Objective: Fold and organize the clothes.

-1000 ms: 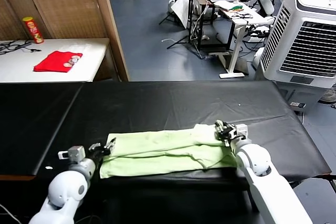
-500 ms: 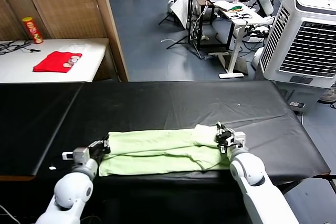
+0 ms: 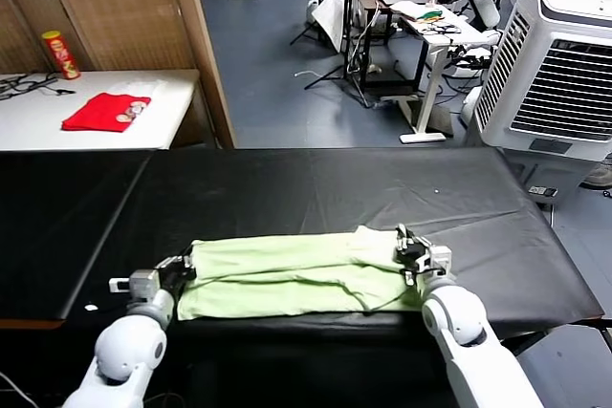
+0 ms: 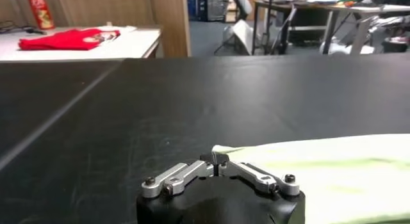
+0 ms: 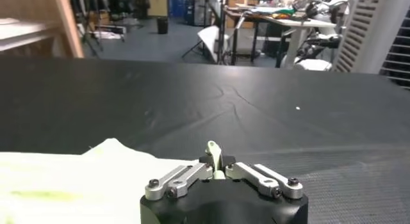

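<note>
The pale green shirt (image 3: 287,274) lies folded into a long strip along the near edge of the black table (image 3: 316,188). My left gripper (image 3: 180,267) is at the strip's left end. In the left wrist view its pads (image 4: 215,159) are pressed together on the corner of the shirt (image 4: 333,174). At the strip's right end is my right gripper (image 3: 409,253). In the right wrist view the right gripper (image 5: 214,160) pinches a small upright tuft of the green fabric, and the rest of the shirt (image 5: 64,187) spreads out beside it.
A white side table (image 3: 163,121) at the far left holds a red folded cloth (image 3: 105,110) and a red can (image 3: 59,53). A wooden partition (image 3: 124,7) stands behind it. A white air cooler (image 3: 555,74) stands at the right, past the table.
The left gripper has moved slightly left, the right one slightly toward the table's near edge, and the shirt's ends have shifted a little with them. The strip keeps its shape.
</note>
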You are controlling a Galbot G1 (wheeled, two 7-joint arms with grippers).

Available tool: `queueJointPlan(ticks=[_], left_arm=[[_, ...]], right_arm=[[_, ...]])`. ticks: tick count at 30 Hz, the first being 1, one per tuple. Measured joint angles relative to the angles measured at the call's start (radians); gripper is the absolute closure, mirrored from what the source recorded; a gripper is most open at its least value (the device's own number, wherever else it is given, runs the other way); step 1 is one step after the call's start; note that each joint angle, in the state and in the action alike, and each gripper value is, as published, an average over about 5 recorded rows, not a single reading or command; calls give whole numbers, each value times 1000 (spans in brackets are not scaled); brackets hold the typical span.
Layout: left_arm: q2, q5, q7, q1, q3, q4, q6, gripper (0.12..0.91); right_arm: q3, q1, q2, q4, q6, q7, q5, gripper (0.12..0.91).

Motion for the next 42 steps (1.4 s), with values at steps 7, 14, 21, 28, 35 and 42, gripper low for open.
queueJointPlan(ticks=[7, 14, 21, 28, 35, 42], left_arm=[[8, -53, 0, 49, -41, -66, -4, 370], [-39, -154, 2, 146, -75, -170, 8, 234], [-97, -102, 18, 208, -66, -178, -23, 232], [-125, -82, 24, 215, -65, -144, -39, 326], [-143, -61, 33, 219, -56, -126, -49, 445], [-150, -45, 33, 207, -47, -116, -50, 793]], right_arm=[[44, -68, -22, 100, 17, -15, 3, 240], [78, -121, -22, 171, 21, -18, 15, 227], [88, -136, -23, 190, 23, -24, 13, 227], [89, -139, -24, 196, 29, -32, 2, 227], [86, -141, -21, 197, 41, -44, -21, 227], [83, -141, -15, 197, 44, -52, -34, 227]])
